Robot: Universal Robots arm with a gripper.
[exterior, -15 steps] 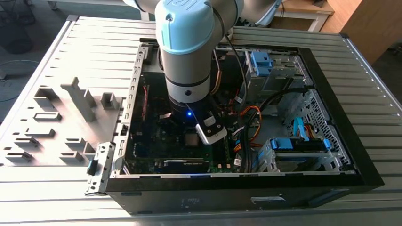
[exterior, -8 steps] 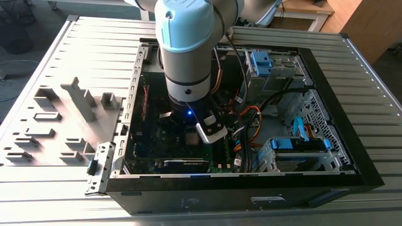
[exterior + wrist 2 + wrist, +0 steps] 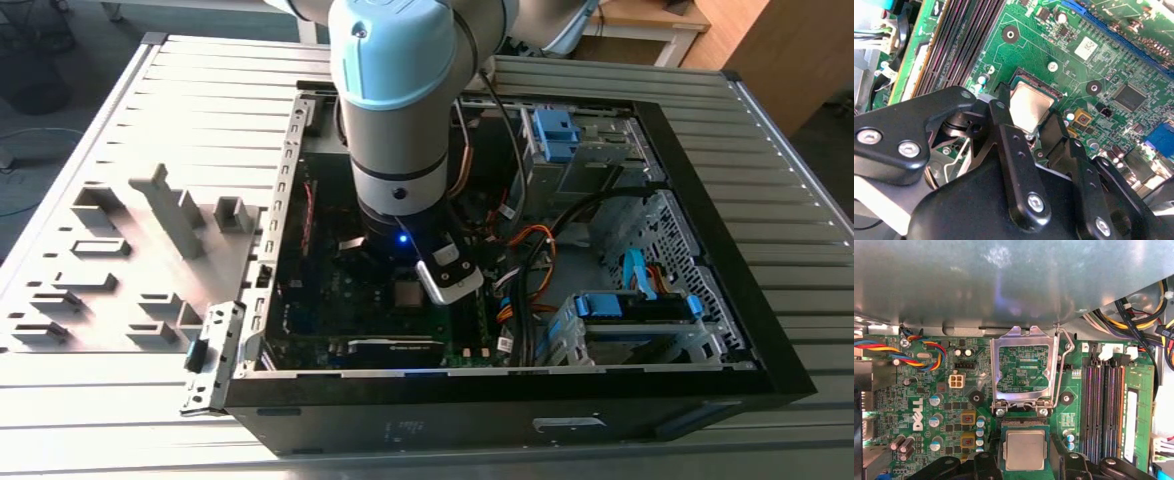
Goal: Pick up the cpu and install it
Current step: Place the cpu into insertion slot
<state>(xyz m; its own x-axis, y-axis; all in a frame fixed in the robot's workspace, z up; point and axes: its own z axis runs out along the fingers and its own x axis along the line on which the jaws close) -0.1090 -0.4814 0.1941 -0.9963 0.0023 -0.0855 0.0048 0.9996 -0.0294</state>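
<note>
From where I stand, the arm [image 3: 394,120] reaches down into the open computer case [image 3: 507,425] on the bench [image 3: 120,400], its fingers [image 3: 985,463] apart either side of the cpu [image 3: 1025,450], which they hold just above the motherboard [image 3: 1074,415] socket [image 3: 1024,424] beside the raised metal frame [image 3: 1024,335].

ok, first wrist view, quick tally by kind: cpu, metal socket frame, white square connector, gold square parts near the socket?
cpu: 1
metal socket frame, hinged open: 1
white square connector: 1
gold square parts: 2
Total: 5
</note>
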